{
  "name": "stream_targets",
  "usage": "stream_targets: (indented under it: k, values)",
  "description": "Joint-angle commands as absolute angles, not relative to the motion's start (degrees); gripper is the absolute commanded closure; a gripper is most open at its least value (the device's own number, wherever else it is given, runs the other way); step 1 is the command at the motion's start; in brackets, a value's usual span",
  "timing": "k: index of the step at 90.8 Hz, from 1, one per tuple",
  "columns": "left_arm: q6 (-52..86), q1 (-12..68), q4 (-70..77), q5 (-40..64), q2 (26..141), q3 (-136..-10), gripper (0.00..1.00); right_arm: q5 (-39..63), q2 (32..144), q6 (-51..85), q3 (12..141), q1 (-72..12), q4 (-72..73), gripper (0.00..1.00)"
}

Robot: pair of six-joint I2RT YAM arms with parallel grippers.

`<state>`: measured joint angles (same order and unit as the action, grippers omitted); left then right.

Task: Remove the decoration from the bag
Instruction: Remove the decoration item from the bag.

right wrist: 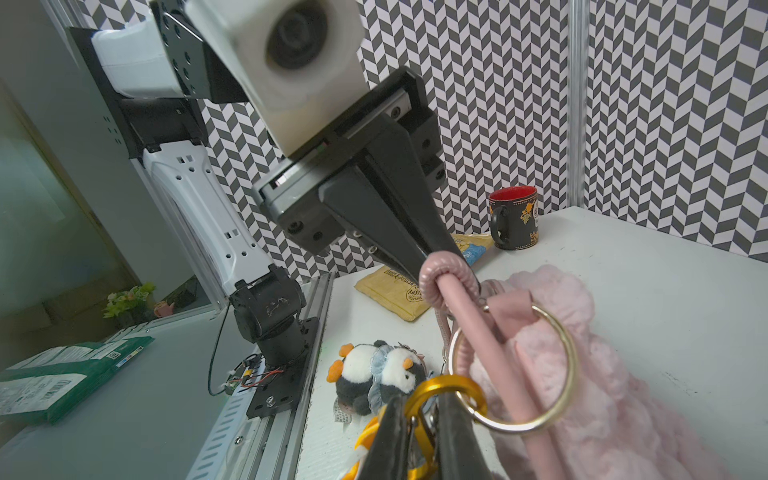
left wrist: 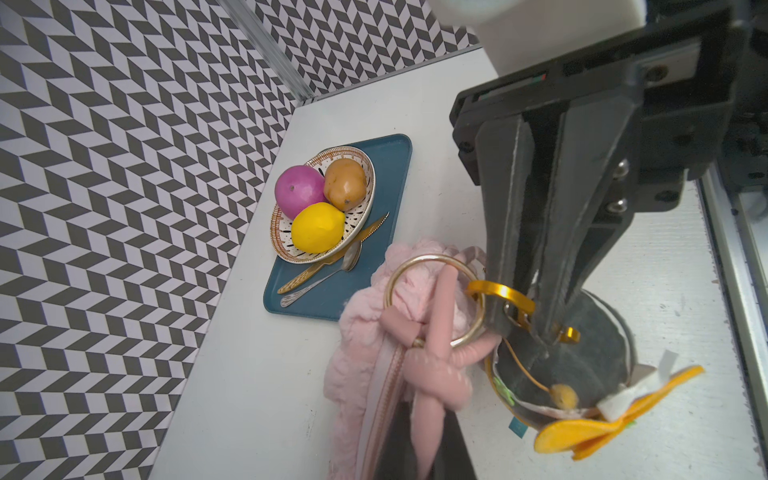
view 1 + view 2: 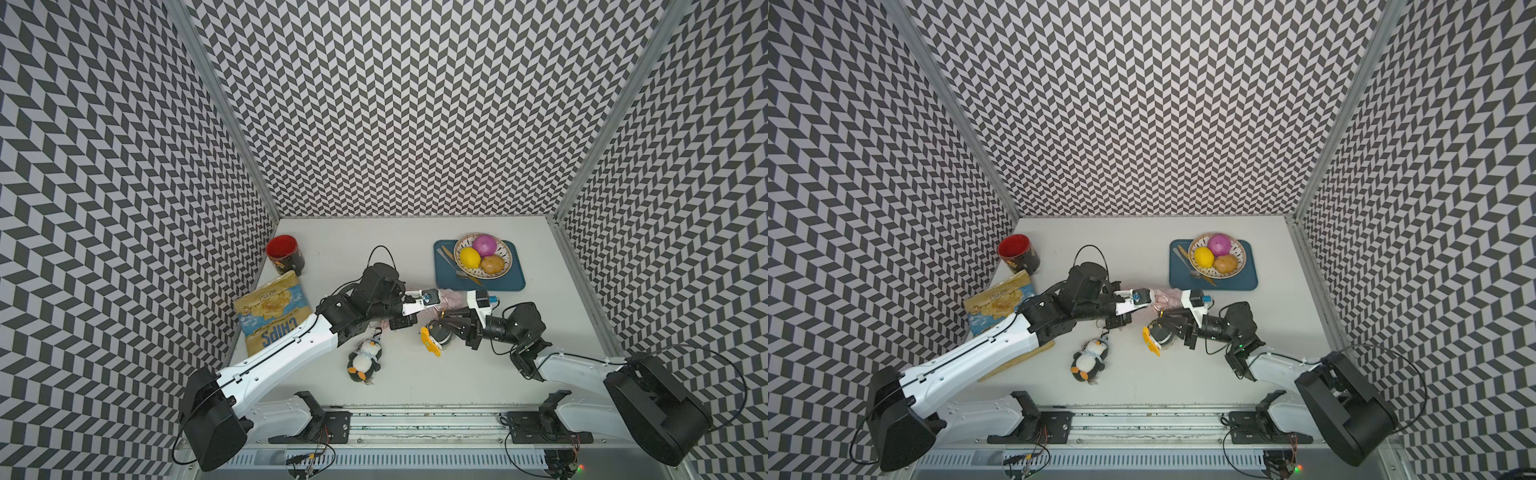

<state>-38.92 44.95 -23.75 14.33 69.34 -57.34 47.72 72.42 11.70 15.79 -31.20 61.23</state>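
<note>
The pale-pink fluffy bag (image 1: 582,395) lies mid-table, mostly hidden under both arms in a top view (image 3: 451,297). Its gold ring (image 2: 432,258) carries a yellow carabiner (image 2: 498,291). From the carabiner hangs the decoration (image 2: 582,374), a dark round charm with yellow felt fins (image 3: 432,343). My right gripper (image 1: 419,424) is shut on the carabiner, just beside the ring (image 3: 442,320). My left gripper (image 1: 432,255) is shut on the knotted pink cord strap (image 2: 432,382) above the zip. A penguin plush (image 3: 365,360) lies nearer the front, and its chain runs under the left arm.
A blue tray (image 3: 511,278) at the back right holds a bowl (image 3: 459,249) of fruit and some cutlery. A red-lined mug (image 3: 284,253) and a chips packet (image 3: 272,316) stand along the left wall. The patterned walls enclose three sides.
</note>
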Motion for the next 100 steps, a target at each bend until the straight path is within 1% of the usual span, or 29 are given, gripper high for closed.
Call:
stream_targets:
  k: [1, 30, 57, 68, 100]
  values:
    - [-38.93, 44.87, -23.83, 13.3, 69.96, -59.51, 1.0, 46.87, 70.87, 10.9, 15.42, -30.94, 62.62, 0.86]
    - [-39.86, 45.51, -25.93, 13.44, 70.57, -58.9, 1.0, 45.62, 68.83, 9.55, 15.82, -30.89, 60.42, 0.85]
    - [-38.14, 47.37, -28.31, 17.3, 73.29, -63.27, 1.0, 46.96, 71.93, 9.53, 17.13, -30.94, 60.1, 0.85]
    - [-38.32, 47.76, -30.83, 15.73, 75.56, -64.89, 1.0, 46.02, 71.35, 8.03, 18.07, -31.02, 56.6, 0.85]
    - [-38.33, 47.91, -31.93, 10.66, 76.99, -65.27, 1.0, 45.83, 69.6, 10.67, 16.05, -30.72, 61.02, 0.86]
